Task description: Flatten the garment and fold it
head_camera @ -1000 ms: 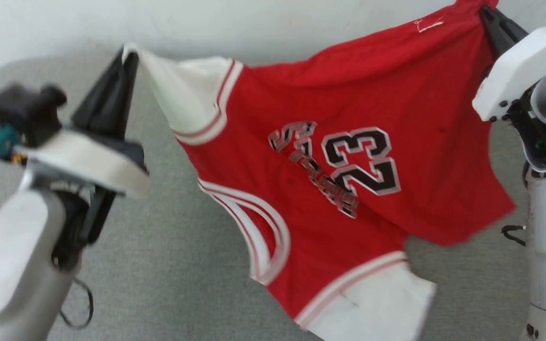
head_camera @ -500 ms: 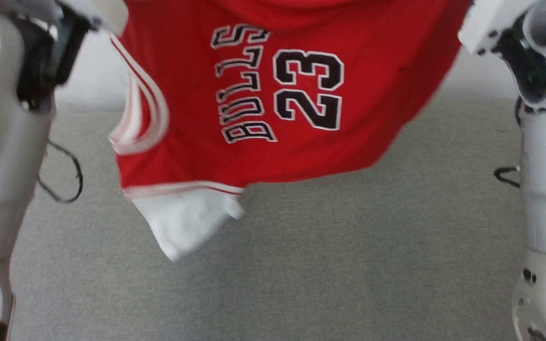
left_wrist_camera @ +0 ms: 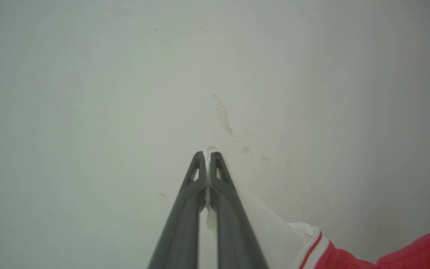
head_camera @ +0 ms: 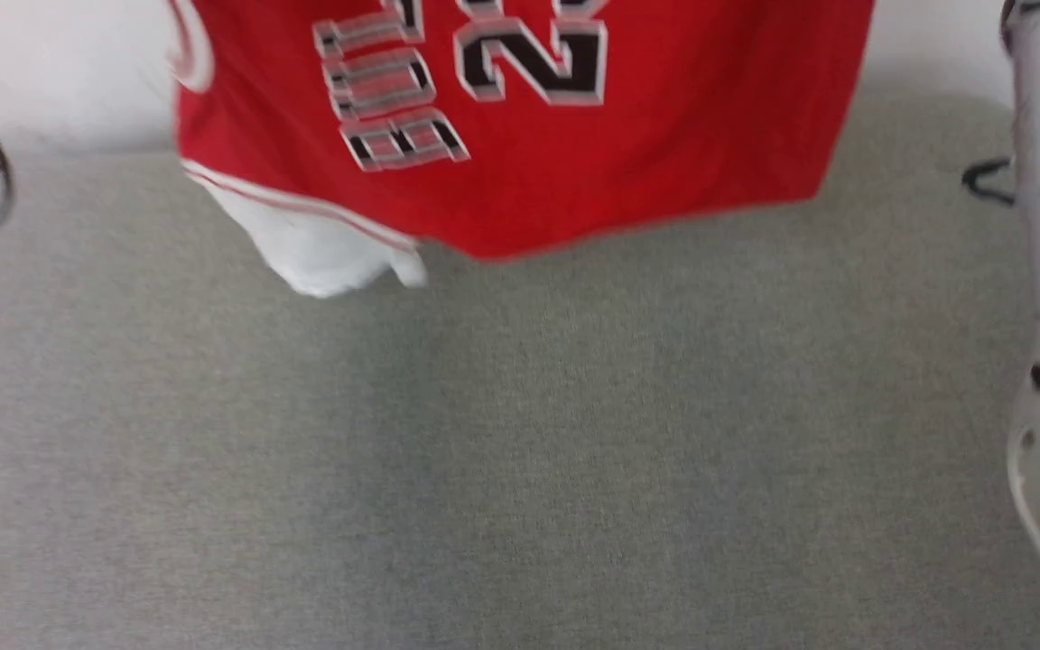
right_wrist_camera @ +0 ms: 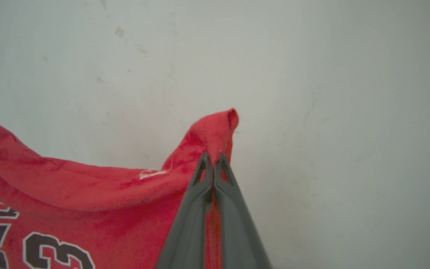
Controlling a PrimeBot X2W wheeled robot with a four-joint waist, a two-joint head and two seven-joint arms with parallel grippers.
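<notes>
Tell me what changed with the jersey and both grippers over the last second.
The jersey has been raised. Its lower white sleeve, which hung low over the grey surface before, now hangs higher, near the far edge, and the cloth looks more level. The camera also shifted. Unchanged: the left gripper stays shut on a white sleeve tip, the right gripper on a red corner.

My head view is motion-blurred: the lettering (head_camera: 394, 99) on the jersey (head_camera: 664, 117) smears into doubled edges, and the grey surface (head_camera: 520, 469) looks soft throughout. The light is flat and diffuse, with no glare. I see only a faint shadow on the surface below the jersey's hem. Both wrist views are sharper, with the left gripper (left_wrist_camera: 208, 154) and right gripper (right_wrist_camera: 213, 157) crisp against the wall (left_wrist_camera: 88, 74), which dims toward the corners.
</notes>
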